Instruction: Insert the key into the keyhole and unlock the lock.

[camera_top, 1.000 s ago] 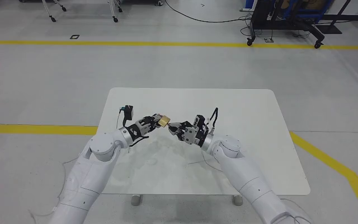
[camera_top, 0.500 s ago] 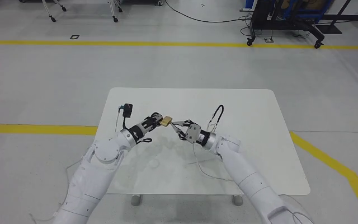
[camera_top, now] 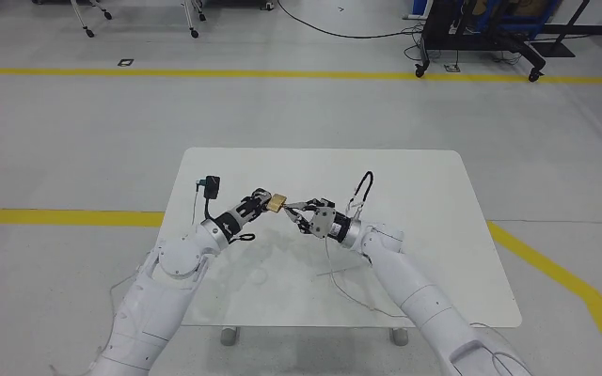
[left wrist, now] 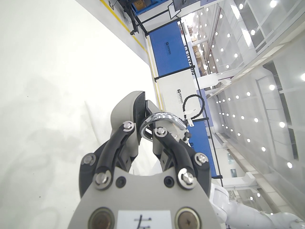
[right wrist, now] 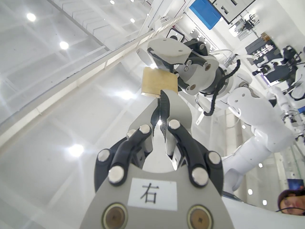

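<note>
- The left gripper (left wrist: 149, 117) is squeezing the lock (right wrist: 159, 84) tight by its top end. The silver loop (left wrist: 162, 119) is sitting between its jaws, and the gold body is sticking out past the jaw tips.
- The right gripper (right wrist: 164, 101) is pinching shut on something thin, which I take to be the key (camera_top: 293, 204). It is poking out past the jaw tips, toward the lock.
- The bottom of the lock is sitting right at the right jaw tips. I cannot tell if the key is going into the hole yet.
- Both things are hanging in the air above the table (camera_top: 423, 188), in the gap between the two sets of jaws.
- I think the robot is working on getting the key into the hole.
- To do this well, the right jaws should be lining the key up straight with the hole, not tilted.
- The push should be going slow and gentle, right along the line of the key.
- The left jaws should be gripping hard, so the lock is not swinging or twisting away when the key is pressing on it.
- If the key is sticking, backing off a little and wiggling is better than shoving, since a hard shove could be sliding the key sideways in the right jaws.
- Turning should be waiting until the key is all the way in.
</note>
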